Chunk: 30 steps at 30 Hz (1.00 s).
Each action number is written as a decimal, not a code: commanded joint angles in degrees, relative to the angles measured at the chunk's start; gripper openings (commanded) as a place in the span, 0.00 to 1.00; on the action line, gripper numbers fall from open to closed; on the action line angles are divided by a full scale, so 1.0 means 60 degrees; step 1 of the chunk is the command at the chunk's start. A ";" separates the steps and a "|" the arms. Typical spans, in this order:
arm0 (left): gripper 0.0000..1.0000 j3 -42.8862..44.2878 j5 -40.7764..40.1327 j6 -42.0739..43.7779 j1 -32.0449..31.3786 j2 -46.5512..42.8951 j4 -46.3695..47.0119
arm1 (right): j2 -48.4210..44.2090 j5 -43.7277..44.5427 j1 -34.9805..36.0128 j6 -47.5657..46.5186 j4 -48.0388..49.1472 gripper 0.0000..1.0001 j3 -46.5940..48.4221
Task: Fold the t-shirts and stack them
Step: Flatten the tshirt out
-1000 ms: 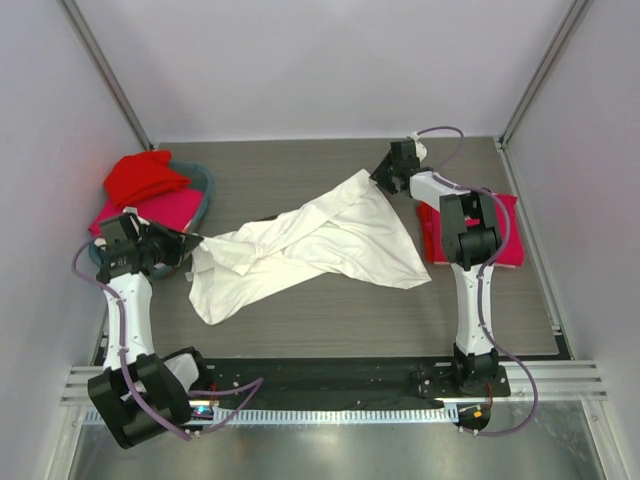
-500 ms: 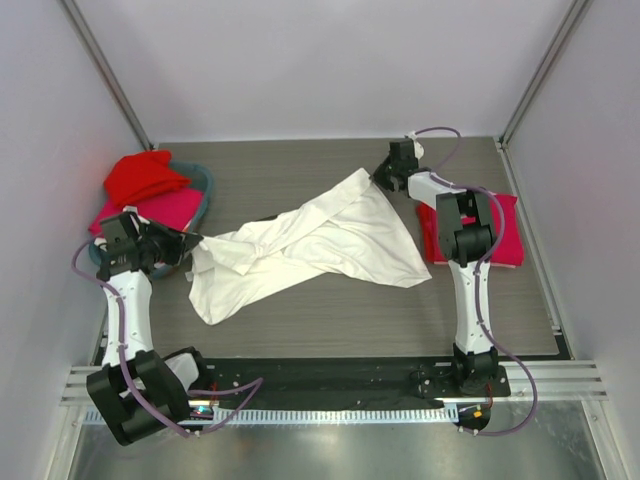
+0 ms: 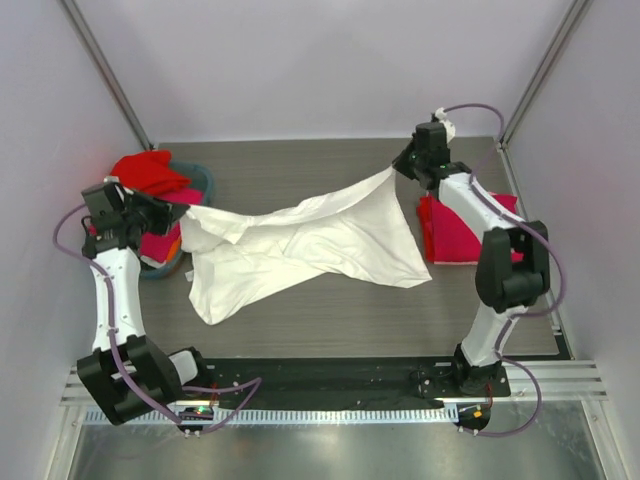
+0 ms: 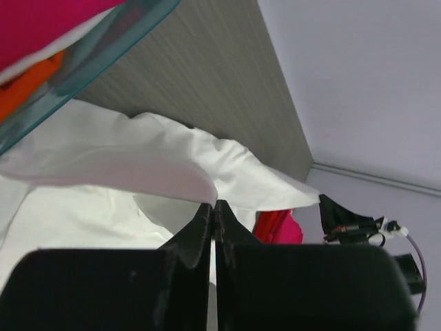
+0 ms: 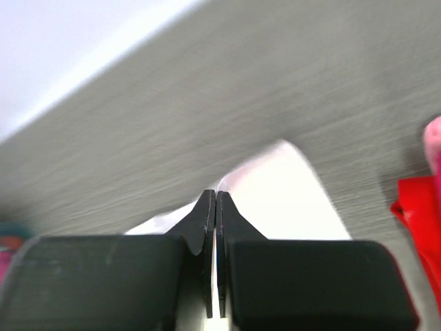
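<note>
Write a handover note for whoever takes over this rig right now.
Left end effector: shut on one corner of the white cotton t-shirt.
Right end effector: shut on the opposite corner.
The shirt is stretched between them, its lower part crumpled on the grey table.
Done: a folded magenta-pink t-shirt lies at the right, red fabric at its edge.
Left: spread, fold and stack the white one, then the red t-shirt and magenta-pink cloth in the teal plastic basket.

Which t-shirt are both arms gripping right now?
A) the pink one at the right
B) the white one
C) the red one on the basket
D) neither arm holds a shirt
B: the white t-shirt is stretched between the left gripper and the right gripper, both shut on its edges.
</note>
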 commanded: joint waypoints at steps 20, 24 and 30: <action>0.00 0.8465 0.0881 -0.4060 -0.0369 -0.1847 0.1036 | -1.0168 -0.1217 -0.0163 -0.0298 -0.3540 0.01 0.1241; 0.00 0.9577 0.0955 -0.4764 -0.0414 -0.1643 0.1330 | -1.0817 -0.0107 -0.0149 -0.0459 -0.4450 0.01 0.2542; 0.00 1.0138 0.1102 -0.5380 -0.0414 -0.0984 0.1418 | -1.0423 0.0673 -0.0149 -0.0519 -0.5155 0.01 0.3339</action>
